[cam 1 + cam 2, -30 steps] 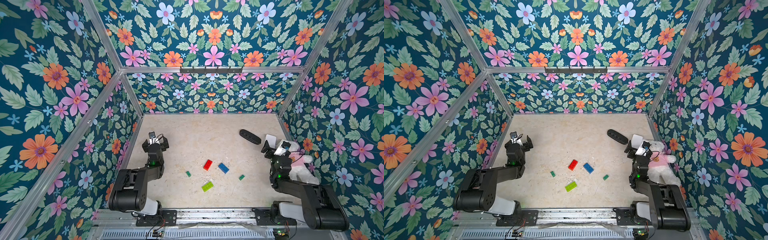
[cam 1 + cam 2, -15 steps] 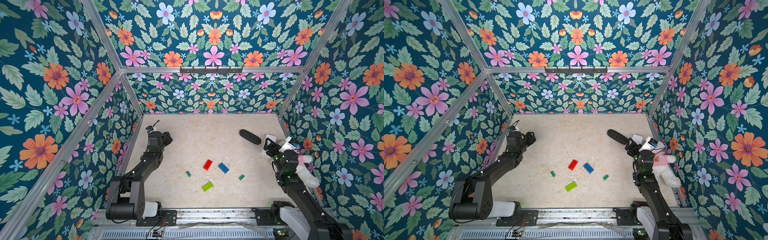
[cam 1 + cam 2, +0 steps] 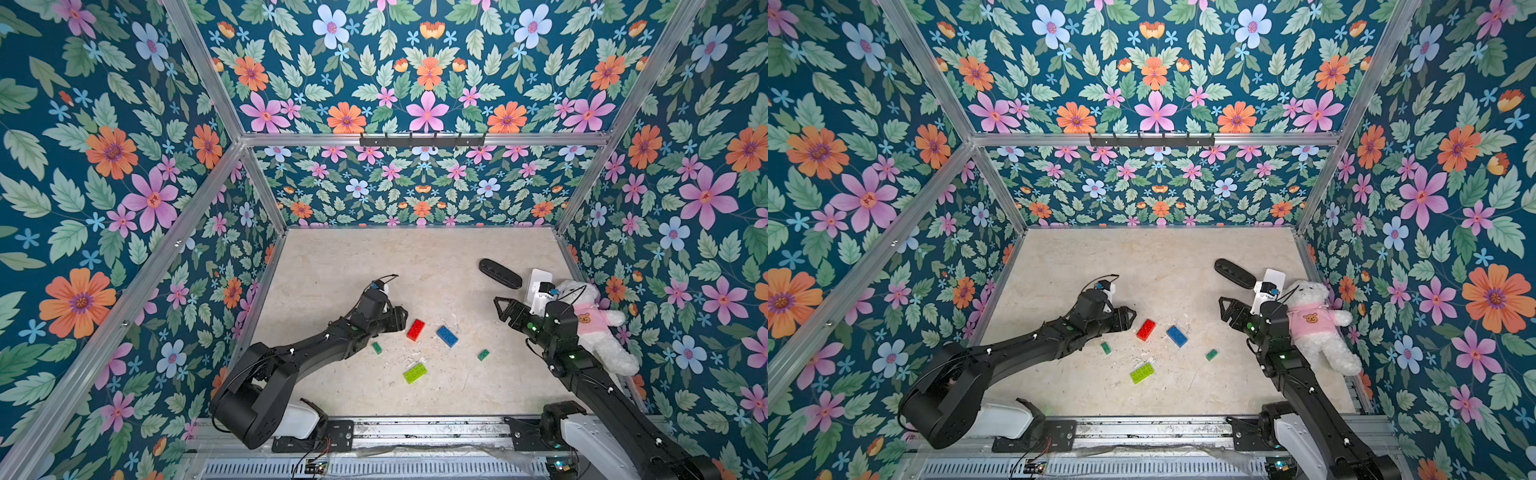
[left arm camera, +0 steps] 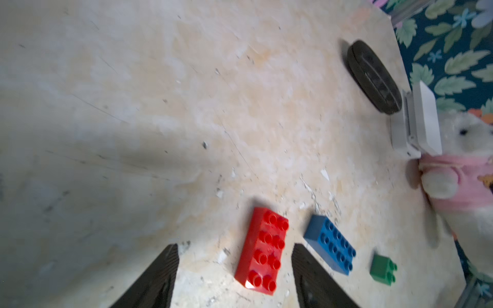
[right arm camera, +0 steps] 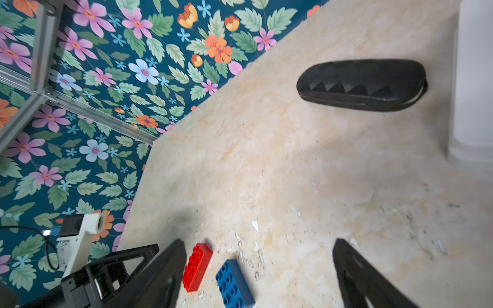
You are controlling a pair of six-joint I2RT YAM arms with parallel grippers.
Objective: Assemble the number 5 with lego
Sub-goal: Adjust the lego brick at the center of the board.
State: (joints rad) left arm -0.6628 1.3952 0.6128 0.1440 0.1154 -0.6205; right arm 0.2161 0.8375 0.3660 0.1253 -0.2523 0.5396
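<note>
The lego lies loose on the table in both top views: a red brick (image 3: 415, 329), a blue brick (image 3: 447, 336), a lime-green brick (image 3: 414, 372) and two tiny dark green ones (image 3: 377, 348) (image 3: 483, 354). My left gripper (image 3: 401, 318) is open, low over the table just left of the red brick. In the left wrist view the red brick (image 4: 262, 250) lies between the fingers of that gripper (image 4: 234, 248), untouched. My right gripper (image 3: 500, 307) is open and empty, to the right of the blue brick (image 5: 233, 284). No bricks are joined.
A black oblong case (image 3: 500, 273) lies at the back right. A white box (image 3: 538, 286) and a white teddy bear in a pink shirt (image 3: 594, 324) sit against the right wall, beside my right arm. Floral walls close in three sides.
Both arms have swung out from the side walls toward the middle. The left gripper has come down beside the red brick. The bricks have not moved.
</note>
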